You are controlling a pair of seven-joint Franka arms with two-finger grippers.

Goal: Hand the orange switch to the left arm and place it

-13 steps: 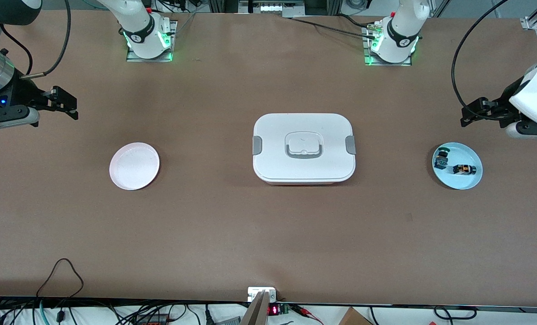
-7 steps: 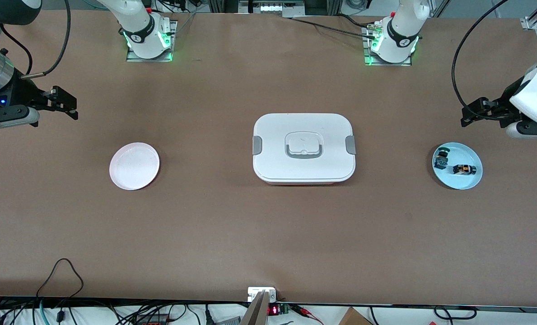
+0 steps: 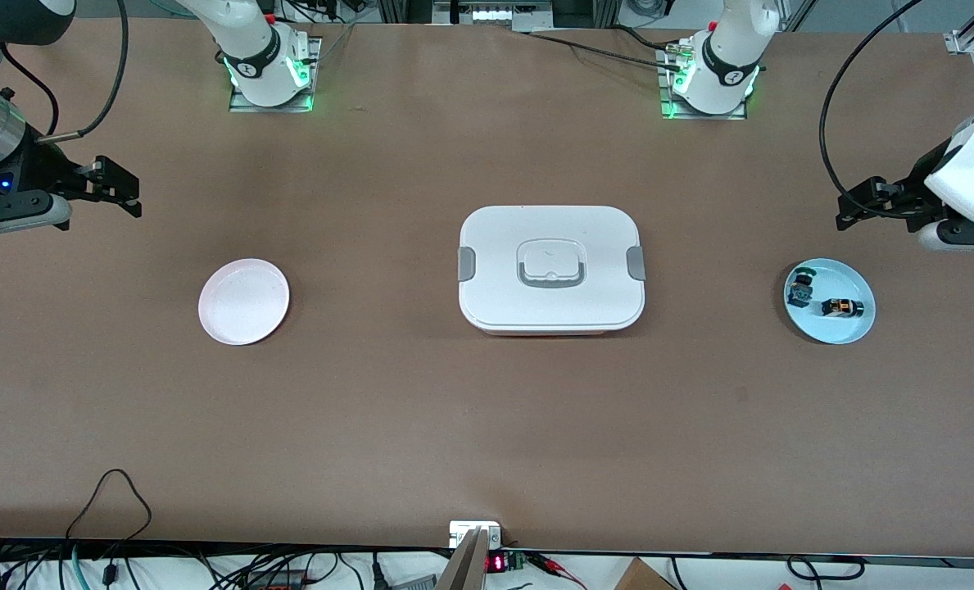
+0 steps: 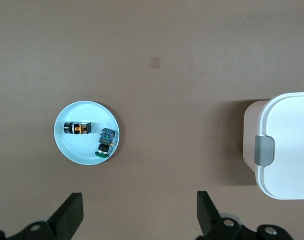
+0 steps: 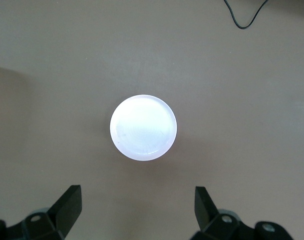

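The orange switch lies on its side on a light blue plate at the left arm's end of the table; it also shows in the left wrist view. A green-topped switch lies beside it on the same plate. The white box stands mid-table between the two plates. My left gripper hangs open and empty in the air over bare table beside the blue plate. My right gripper hangs open and empty over bare table near the pink plate.
The pink plate is empty and shows in the right wrist view. The box's grey side clip shows in the left wrist view. Arm bases stand along the table's edge farthest from the front camera. Cables lie along the nearest edge.
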